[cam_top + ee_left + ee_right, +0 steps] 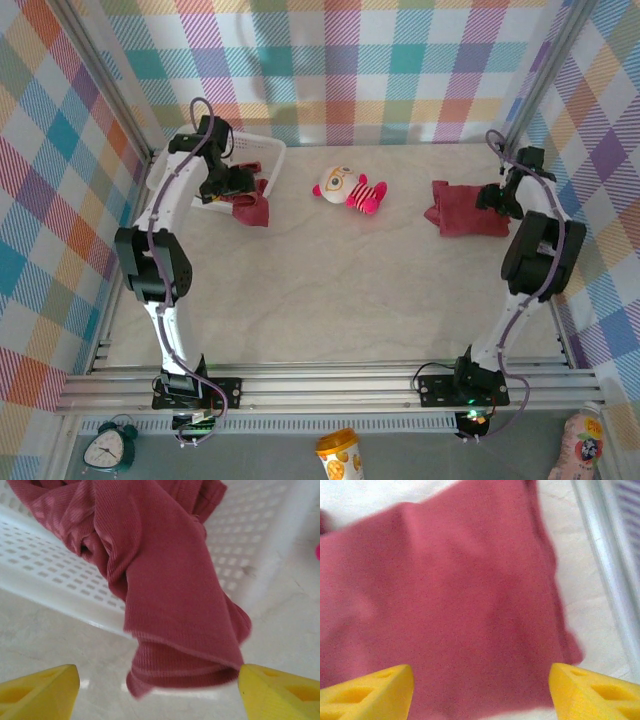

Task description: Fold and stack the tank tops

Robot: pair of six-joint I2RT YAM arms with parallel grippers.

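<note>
Pulling the draped top [165, 580] from the basket [45, 545] looks to be the step in hand; it hangs over the rim onto the table [330, 290]. Left gripper [159, 672] reaches low before it, jaws wide, empty. Right gripper [481, 667] hovers over the folded top [465, 215], also wide, empty. Next move calls for closing on the hanging hem.

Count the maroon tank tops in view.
2. Left tank top drapes over the rim of the white basket; right tank top lies on the table. The basket may hide more.
</note>
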